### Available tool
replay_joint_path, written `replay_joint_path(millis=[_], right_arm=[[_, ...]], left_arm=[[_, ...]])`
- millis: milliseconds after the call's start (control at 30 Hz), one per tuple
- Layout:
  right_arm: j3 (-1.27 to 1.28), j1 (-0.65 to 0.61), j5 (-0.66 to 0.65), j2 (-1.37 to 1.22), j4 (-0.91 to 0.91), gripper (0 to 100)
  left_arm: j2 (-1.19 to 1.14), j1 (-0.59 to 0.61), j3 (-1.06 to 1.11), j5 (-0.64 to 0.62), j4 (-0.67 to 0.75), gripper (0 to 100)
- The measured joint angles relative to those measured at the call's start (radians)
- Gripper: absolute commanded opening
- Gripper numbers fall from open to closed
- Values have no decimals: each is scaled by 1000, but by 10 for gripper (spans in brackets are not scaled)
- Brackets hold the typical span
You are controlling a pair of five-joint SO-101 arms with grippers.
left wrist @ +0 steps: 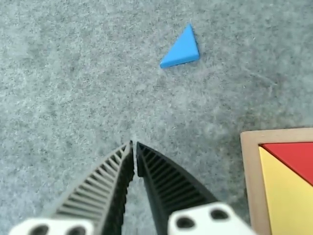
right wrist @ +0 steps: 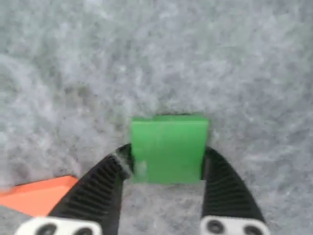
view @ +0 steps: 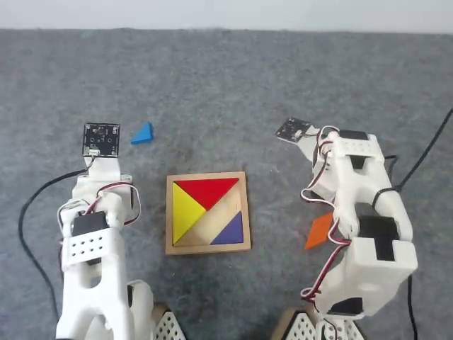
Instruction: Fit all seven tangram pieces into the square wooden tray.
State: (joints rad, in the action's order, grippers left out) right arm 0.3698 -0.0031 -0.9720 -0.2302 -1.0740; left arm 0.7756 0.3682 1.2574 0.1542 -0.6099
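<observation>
- The square wooden tray (view: 169, 216) lies on the grey felt table cover (view: 233, 92) between the two arms.
- Three pieces sit in the tray. A red triangle piece (view: 207, 190) fills the 12 o'clock side, a yellow triangle piece (view: 185, 212) the 9 o'clock side, and a purple triangle piece (view: 231, 231) the 5 o'clock corner. Bare wood shows between them.
- A small blue triangle piece (view: 144, 134) lies flat on the felt between 10 and 11 o'clock from the tray, well apart from it.
- An orange parallelogram piece (view: 319, 230) lies on the felt at 3 o'clock from the tray, partly under the right arm.
- The left gripper (left wrist: 134, 147) is clenched with its tips together and nothing between them. It hangs over bare felt at 9 o'clock from the tray, and the small blue triangle piece (left wrist: 181, 49) lies ahead of it, not touching.
- The right gripper (right wrist: 165, 154) grasps a green square block (right wrist: 168, 148), with one finger on each of two opposite sides.
- Whether the green square block rests on the felt or hangs just above it cannot be told.
- The orange parallelogram piece (right wrist: 39, 194) lies close beside one finger of the right gripper.
</observation>
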Motion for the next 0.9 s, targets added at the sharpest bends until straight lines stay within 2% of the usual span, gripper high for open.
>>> replay_joint_path(millis=[267,600,733,900], right_arm=[[-71,5,0,-9,-68,7],[-377,121,3,101,-382,9],[-551,152,120,213,-476,9],[-753,144,322,359,-497,9]], left_arm=[[0,0,0,0,0,13],[0,0,0,0,0,13],[0,0,0,0,0,13],[0,-6,11,0,0,13]])
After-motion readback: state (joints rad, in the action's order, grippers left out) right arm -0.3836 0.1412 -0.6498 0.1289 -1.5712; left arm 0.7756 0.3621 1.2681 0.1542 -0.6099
